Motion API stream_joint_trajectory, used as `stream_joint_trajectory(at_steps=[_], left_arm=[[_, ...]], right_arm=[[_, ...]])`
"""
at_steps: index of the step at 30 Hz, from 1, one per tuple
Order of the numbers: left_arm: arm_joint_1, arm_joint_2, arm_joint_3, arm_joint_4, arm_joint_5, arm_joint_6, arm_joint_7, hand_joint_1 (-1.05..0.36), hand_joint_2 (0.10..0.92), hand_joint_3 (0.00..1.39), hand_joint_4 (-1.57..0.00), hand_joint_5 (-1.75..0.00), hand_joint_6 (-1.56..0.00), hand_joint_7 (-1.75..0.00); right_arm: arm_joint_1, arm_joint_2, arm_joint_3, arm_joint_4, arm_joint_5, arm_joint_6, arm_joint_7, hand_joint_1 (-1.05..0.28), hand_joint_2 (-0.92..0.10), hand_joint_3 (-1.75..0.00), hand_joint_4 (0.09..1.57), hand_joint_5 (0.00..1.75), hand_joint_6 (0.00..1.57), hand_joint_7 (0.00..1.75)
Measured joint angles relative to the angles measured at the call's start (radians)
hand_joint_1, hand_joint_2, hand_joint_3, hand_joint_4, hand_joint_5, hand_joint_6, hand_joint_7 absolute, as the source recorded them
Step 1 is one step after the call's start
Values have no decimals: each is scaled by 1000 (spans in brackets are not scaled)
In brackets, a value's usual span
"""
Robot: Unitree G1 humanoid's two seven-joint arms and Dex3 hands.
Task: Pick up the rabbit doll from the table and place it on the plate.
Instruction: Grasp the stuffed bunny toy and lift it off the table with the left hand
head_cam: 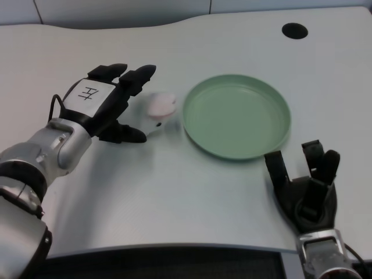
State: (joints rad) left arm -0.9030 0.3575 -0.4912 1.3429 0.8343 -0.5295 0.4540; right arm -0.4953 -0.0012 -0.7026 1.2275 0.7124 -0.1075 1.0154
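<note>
While my left hand (110, 107) cups wide around the small pink-and-white plush rabbit doll (158, 113), not gripping, it could squirt right toward the round green plate (237, 116).

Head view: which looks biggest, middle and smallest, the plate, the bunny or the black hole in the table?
1. Plate, by far the biggest.
2. Bunny, blurry and partly hidden by the left robot hand.
3. Hole, smallest, though it is farther from the camera, so it may look smaller than it is.

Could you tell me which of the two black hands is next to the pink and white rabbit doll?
The left hand, its fingers around the blurred rabbit doll; the right hand waits below the green plate.
</note>
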Motion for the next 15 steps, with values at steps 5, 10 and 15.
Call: stream_joint_trajectory(at_steps=[5,10,15], left_arm=[[0,-12,-17,6,-1,32,-26,-1048,921,33,-22,-1,-20,-1],[0,-20,-26,10,-4,65,-43,-1048,921,54,-4,1,-3,1],[2,-50,-55,27,1,140,-78,-1048,919,47,-2,-1,1,1]], right_arm=[[1,4,0,-3,0,-14,0,-569,-921,-118,795,1746,656,1643],[4,8,0,-10,2,-16,7,-562,-921,-152,801,1746,646,1663],[13,22,-2,-33,13,-18,46,-558,-921,-180,795,1746,614,1711]])
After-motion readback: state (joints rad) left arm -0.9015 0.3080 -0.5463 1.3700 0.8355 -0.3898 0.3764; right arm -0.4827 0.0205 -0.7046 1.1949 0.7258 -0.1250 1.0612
